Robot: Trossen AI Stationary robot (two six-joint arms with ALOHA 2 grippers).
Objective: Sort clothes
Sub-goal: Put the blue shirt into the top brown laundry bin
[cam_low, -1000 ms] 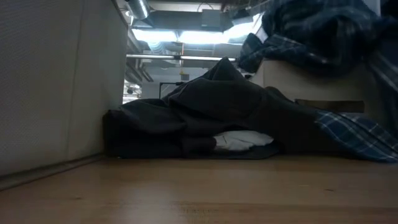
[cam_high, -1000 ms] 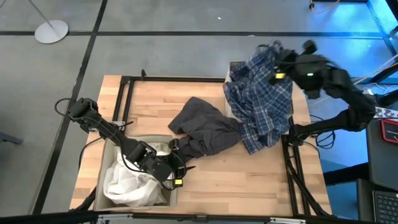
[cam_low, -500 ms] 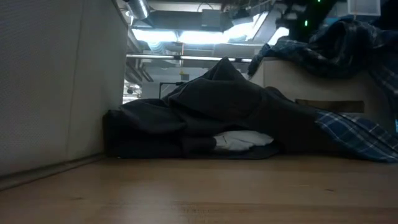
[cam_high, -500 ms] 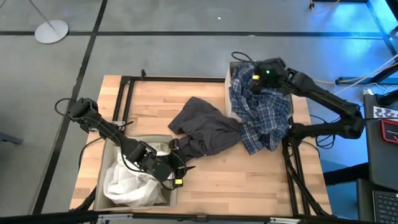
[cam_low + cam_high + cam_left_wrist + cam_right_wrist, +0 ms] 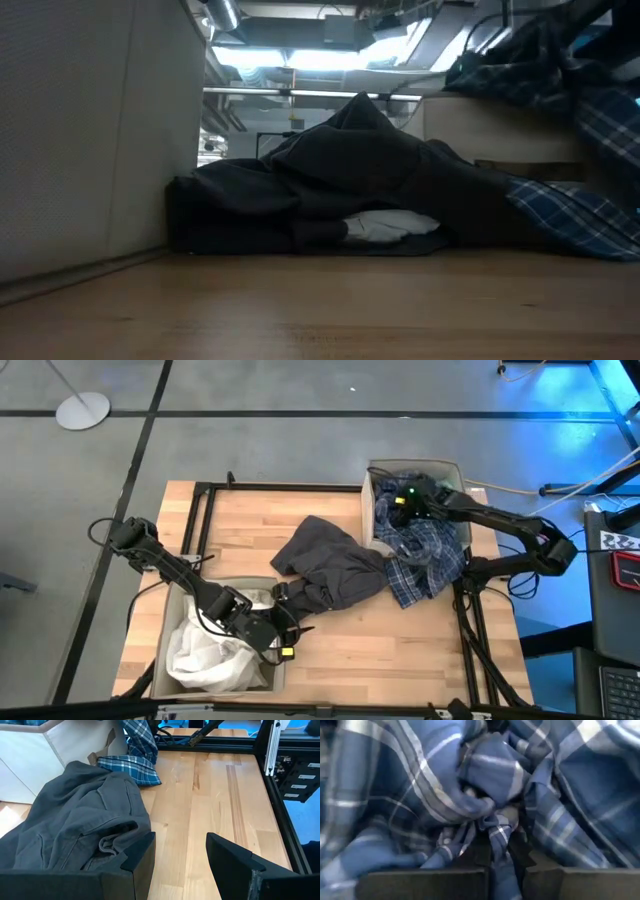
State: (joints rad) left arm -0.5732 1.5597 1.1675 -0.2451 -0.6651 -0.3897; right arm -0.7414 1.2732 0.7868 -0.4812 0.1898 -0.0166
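Note:
The blue-white plaid shirt [image 5: 428, 548] lies bunched in the far right beige bin [image 5: 442, 464]. Part of it hangs over the bin's near wall onto the table, as the low view [image 5: 572, 216] also shows. My right gripper [image 5: 402, 500] is down in that bin, shut on the shirt [image 5: 485, 785]. A dark grey garment [image 5: 325, 565] lies in a heap on the table's middle. White clothes [image 5: 208, 655] fill the near left beige bin [image 5: 178, 608]. My left gripper [image 5: 293, 624] is open and empty beside that bin, next to the grey garment's near edge [image 5: 75, 835]. My right gripper pinches a bunched fold of the plaid shirt [image 5: 501, 834] between its two fingers, several layers of it. The fingers come from above, slanting down into the bin. The cloth around the hold lies slack in the bin, and a part trails over the near wall.
A black metal frame [image 5: 205, 510] runs along the table's left, far and right sides. Bare wood [image 5: 380, 650] lies near the table's near edge and right of my left gripper [image 5: 215, 795]. The left bin's wall [image 5: 90, 130] fills the low view's left.
My right gripper has gone down and toward the table's left into the far right bin, still shut on the plaid shirt. The shirt, held up and spread out before, has sunk and bunched into the bin; its lower part stays on the table.

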